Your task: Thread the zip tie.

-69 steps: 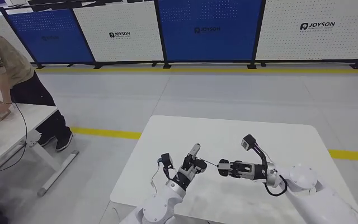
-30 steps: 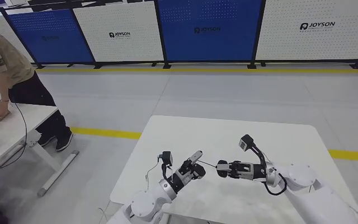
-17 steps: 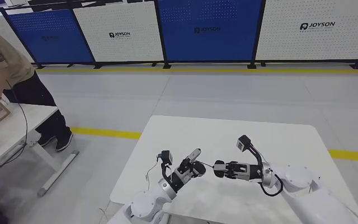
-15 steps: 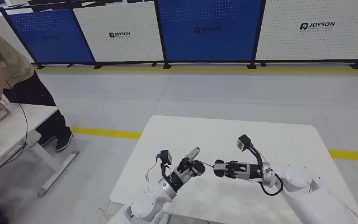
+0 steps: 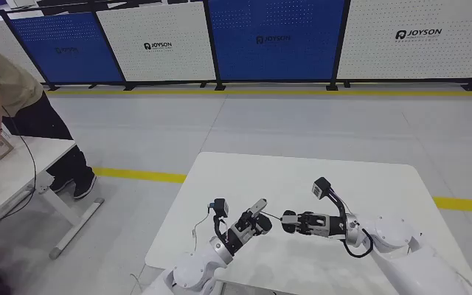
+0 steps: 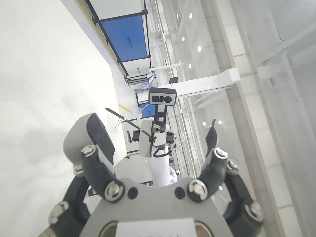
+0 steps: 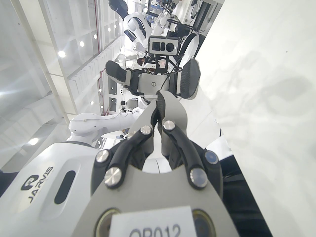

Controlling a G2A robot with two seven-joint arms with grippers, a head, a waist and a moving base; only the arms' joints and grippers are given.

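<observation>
Since the earlier frames the right gripper (image 5: 285, 220) has advanced a short way across the white table (image 5: 310, 173) toward the left gripper (image 5: 259, 215). The left arm has shifted slightly toward the table's near edge, and the gap between the two grippers has narrowed. The right gripper's jaws are closed on the zip tie (image 6: 128, 124), a thin dark strap that projects from its fingertips with the free, pointed end directed at the left gripper. This strap is held in the air above the table, between the two grippers. The left gripper's jaws stand wide open, pads (image 6: 100, 134) well apart. From the left wrist view, the strap's tip lies just beside one open finger; contact cannot be confirmed. Both grippers face each other at an angle, near the table's front edge.
</observation>
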